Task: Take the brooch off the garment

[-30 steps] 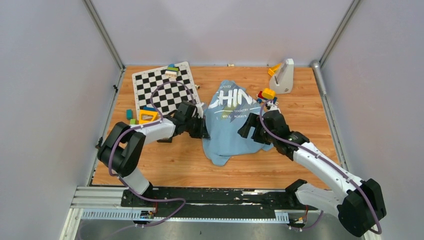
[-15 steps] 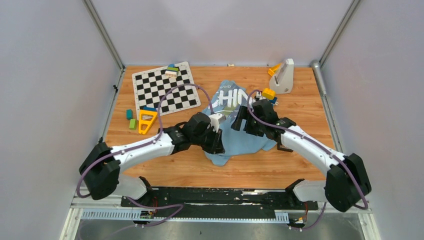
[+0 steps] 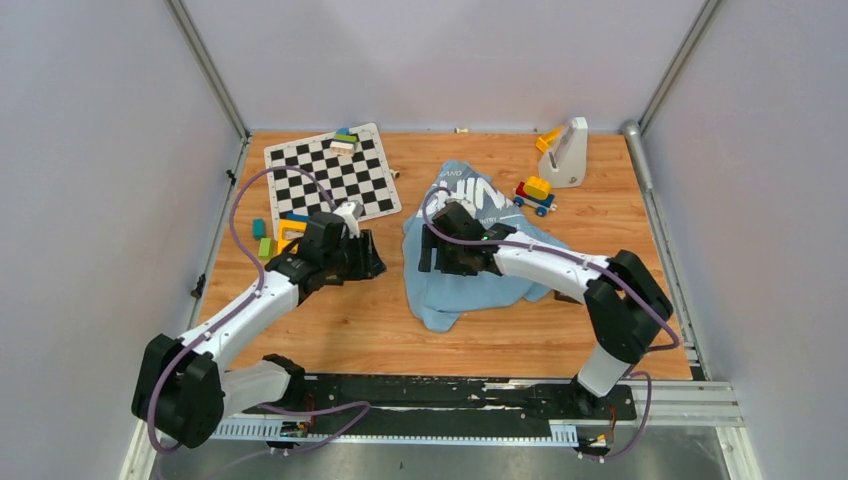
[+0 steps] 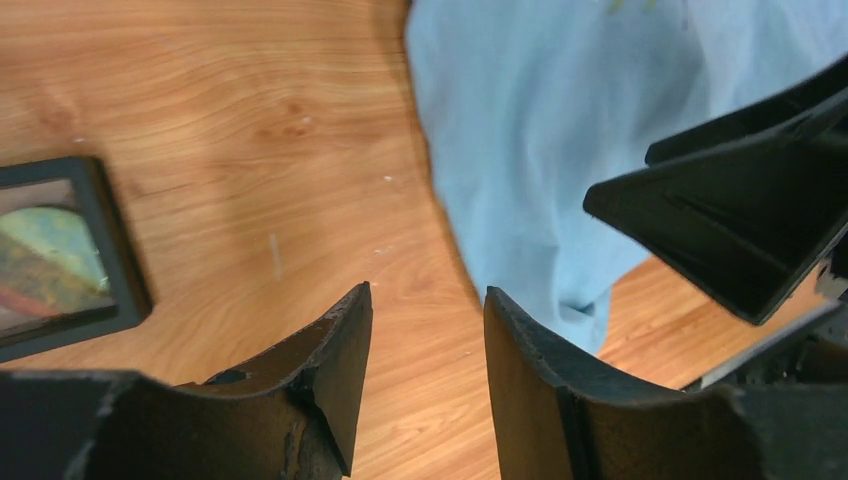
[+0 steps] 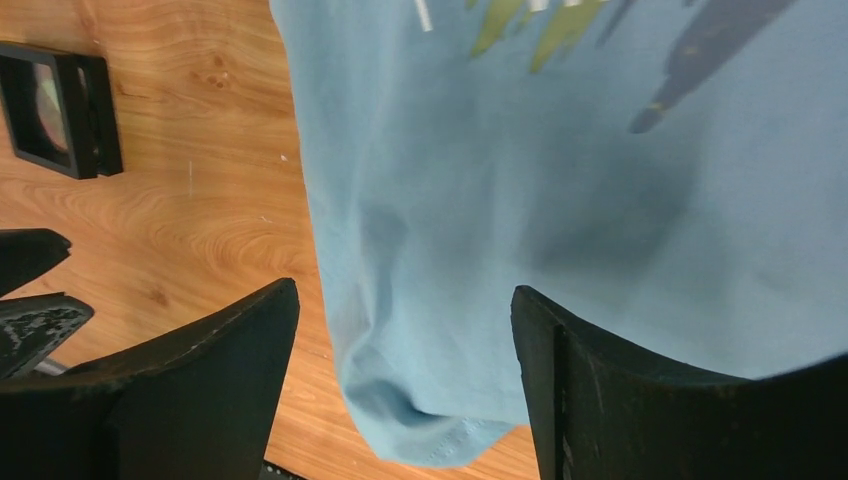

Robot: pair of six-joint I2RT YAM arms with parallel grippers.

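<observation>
Two arms reach over the wooden table [image 3: 620, 230]. Mid-table lies the crumpled light blue garment [image 3: 450, 300], its white lettering half hidden by the right arm and unreadable. The right gripper [image 5: 405, 290] hangs spread wide above the cloth, empty. The left gripper [image 4: 425, 300] is narrowly parted and empty over bare wood. I cannot make out the brooch.

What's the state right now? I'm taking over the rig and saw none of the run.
Left end effector: open, empty, above bare table just left of the garment.
Right end effector: open, empty, over the garment, which lies crumpled mid-table.
Brooch: not visible in any view, so I cannot tell whether it is off.
To do: locate the brooch on the cloth, pinch it, pull it free.
</observation>
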